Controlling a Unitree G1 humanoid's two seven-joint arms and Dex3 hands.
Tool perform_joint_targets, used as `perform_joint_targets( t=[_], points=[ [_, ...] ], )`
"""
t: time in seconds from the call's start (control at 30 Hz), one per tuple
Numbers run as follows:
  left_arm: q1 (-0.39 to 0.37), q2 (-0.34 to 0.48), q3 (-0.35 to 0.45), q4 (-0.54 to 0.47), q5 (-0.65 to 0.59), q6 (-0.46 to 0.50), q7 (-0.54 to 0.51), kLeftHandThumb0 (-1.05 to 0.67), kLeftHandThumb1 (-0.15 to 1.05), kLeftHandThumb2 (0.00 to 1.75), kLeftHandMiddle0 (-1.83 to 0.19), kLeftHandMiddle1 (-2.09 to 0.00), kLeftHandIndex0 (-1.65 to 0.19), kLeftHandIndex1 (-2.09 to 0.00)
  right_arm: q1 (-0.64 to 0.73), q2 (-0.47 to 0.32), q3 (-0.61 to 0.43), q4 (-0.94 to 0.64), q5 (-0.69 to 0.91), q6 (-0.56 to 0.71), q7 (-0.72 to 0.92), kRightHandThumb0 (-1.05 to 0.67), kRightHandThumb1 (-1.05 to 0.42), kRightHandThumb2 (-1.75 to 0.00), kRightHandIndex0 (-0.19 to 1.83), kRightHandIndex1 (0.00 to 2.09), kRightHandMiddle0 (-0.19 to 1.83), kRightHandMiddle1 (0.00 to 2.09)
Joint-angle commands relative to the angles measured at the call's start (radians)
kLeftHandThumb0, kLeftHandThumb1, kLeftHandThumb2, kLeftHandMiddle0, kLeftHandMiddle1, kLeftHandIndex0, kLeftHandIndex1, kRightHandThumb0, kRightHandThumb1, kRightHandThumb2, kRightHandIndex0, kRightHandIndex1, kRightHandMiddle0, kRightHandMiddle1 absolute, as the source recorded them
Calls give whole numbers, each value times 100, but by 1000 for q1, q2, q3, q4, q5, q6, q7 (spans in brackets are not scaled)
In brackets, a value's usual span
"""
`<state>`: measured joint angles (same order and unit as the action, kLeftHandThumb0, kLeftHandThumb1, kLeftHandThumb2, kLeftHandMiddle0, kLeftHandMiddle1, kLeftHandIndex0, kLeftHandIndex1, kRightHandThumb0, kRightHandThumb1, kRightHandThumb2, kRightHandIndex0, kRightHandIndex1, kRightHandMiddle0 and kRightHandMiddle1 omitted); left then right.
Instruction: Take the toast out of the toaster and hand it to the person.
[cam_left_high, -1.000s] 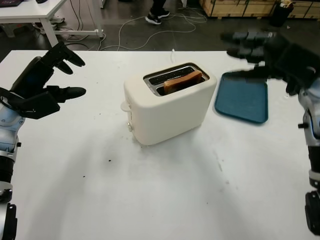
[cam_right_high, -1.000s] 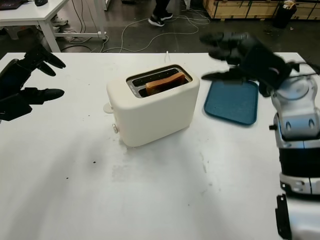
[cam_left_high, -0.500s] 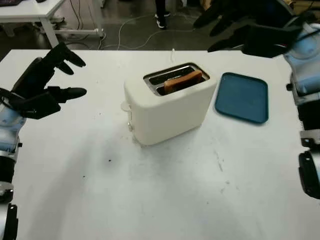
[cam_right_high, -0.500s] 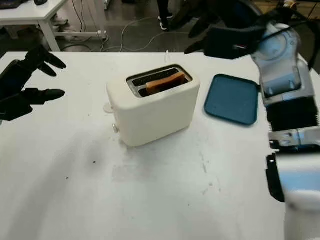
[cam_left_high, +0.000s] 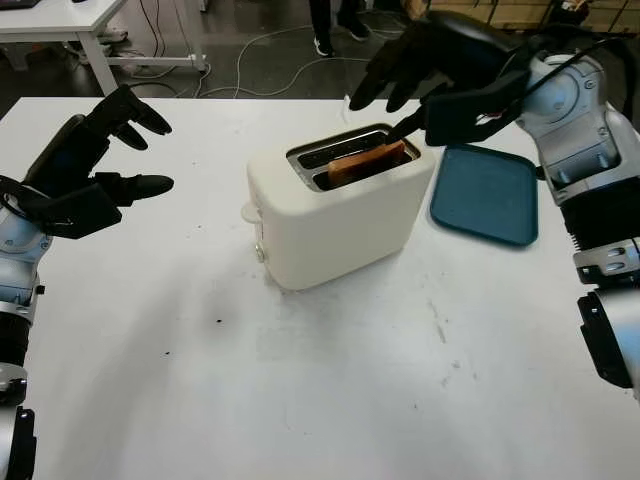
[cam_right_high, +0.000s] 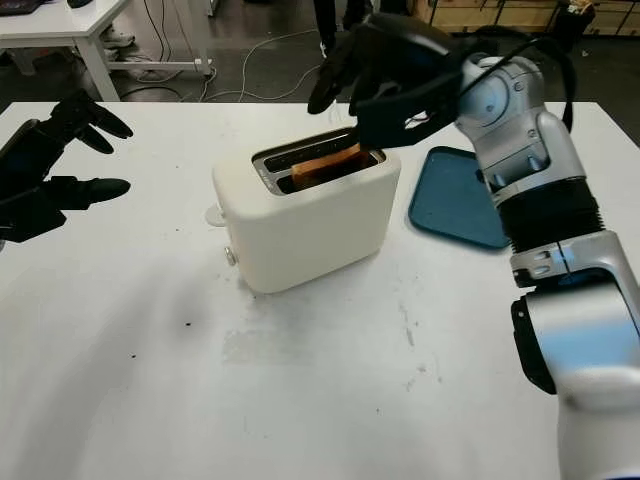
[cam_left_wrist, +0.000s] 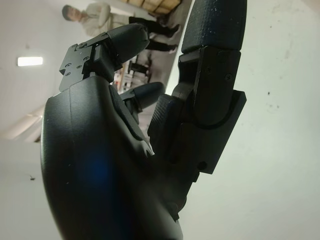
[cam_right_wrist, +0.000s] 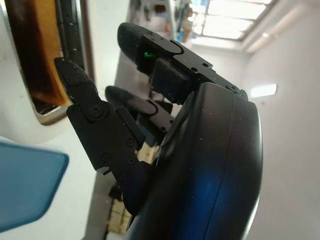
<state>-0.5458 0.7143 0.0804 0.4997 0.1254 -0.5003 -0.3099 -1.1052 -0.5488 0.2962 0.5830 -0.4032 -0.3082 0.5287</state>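
A cream two-slot toaster (cam_left_high: 335, 215) stands mid-table with a browned slice of toast (cam_left_high: 366, 162) sticking up from its nearer slot. My right hand (cam_left_high: 425, 85) is open, hovering just above and behind the toaster's right end, its thumb (cam_left_high: 405, 125) close to the toast's edge without holding it. In the right wrist view the toast (cam_right_wrist: 32, 55) and slot rim lie just beyond my right hand's fingers (cam_right_wrist: 85, 107). My left hand (cam_left_high: 95, 165) is open, raised over the table's left side, well away from the toaster.
A blue tray (cam_left_high: 487, 197) lies flat to the right of the toaster, under my right forearm. Cables and a person's feet (cam_left_high: 335, 25) are on the floor beyond the table's far edge. A white desk (cam_left_high: 70, 25) stands at the back left.
My right hand has swung from above the blue tray, up and left, and come down over the toaster's right end. The left hand and the toast have stayed put.
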Motion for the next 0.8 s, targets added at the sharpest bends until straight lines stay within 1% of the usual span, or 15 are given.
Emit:
perform_joint_targets(
  t=[0.0, 0.03, 0.1, 0.13, 0.2, 0.27, 0.37, 0.47, 0.57, 0.67, 0.7, 0.77],
  points=[
    [1, 1, 4, -4, 9, -1, 8, -105, 92, 29, 0, -164, 0, -148, -28, 10, 13, 16, -18, -21, 2, -43, -60, 0, 103, 30, 104, 7],
    [1, 1, 4, -5, 7, 3, 5, -105, 92, 29, 0, -164, 0, -148, -30, 12, 17, 22, -24, -23, 1, -44, -60, 0, 100, 35, 104, 7],
    [3, -1, 7, -5, -2, 10, -1, -105, 92, 28, 0, -165, 0, -147, -35, 14, 23, 45, -32, -50, -12, -44, -61, 0, 89, 62, 106, 7],
    [3, -2, 7, -5, -3, 10, 0, -105, 92, 28, 0, -165, 0, -147, -37, 16, 24, 57, -34, -66, -19, -43, -60, 0, 87, 72, 109, 9],
    [3, -2, 8, -2, -2, 4, 2, -105, 92, 28, 0, -165, 0, -147, -39, 22, 23, 79, -36, -88, -31, -43, -60, 0, 84, 78, 110, 10],
    [3, 0, 7, -1, 0, 0, 1, -105, 92, 29, 0, -164, 0, -147, -40, 27, 24, 98, -42, -103, -39, -43, -60, 0, 81, 75, 108, 8],
    [3, 1, 5, 1, 4, -6, 4, -105, 92, 30, 0, -164, 0, -147, -51, 25, 43, 123, -70, -121, -37, -49, -63, -1, 82, 70, 104, 6],
    [2, -1, 7, 2, -6, -5, -4, -105, 92, 29, 0, -164, 0, -146, -58, 31, 51, 142, -84, -114, -35, -53, -65, -1, 83, 76, 102, 4],
    [5, -1, 7, -6, -6, 8, -5, -105, 92, 28, 0, -163, 0, -146, -56, 39, 50, 155, -83, -115, -42, -51, -65, 0, 85, 79, 103, 4],
    [7, -1, 7, -9, -5, 11, -4, -105, 92, 29, 0, -163, 0, -146, -52, 43, 50, 160, -81, -120, -47, -49, -65, 0, 86, 87, 104, 4],
    [7, -3, 8, -7, -10, 11, -7, -105, 92, 28, 0, -163, 0, -146, -50, 45, 50, 161, -82, -123, -50, -47, -65, 0, 86, 102, 104, 3],
    [7, -5, 10, -4, -14, 7, -6, -105, 92, 27, 0, -163, 0, -146, -51, 47, 54, 167, -87, -130, -55, -46, -65, 0, 85, 122, 105, 3]
  ],
)
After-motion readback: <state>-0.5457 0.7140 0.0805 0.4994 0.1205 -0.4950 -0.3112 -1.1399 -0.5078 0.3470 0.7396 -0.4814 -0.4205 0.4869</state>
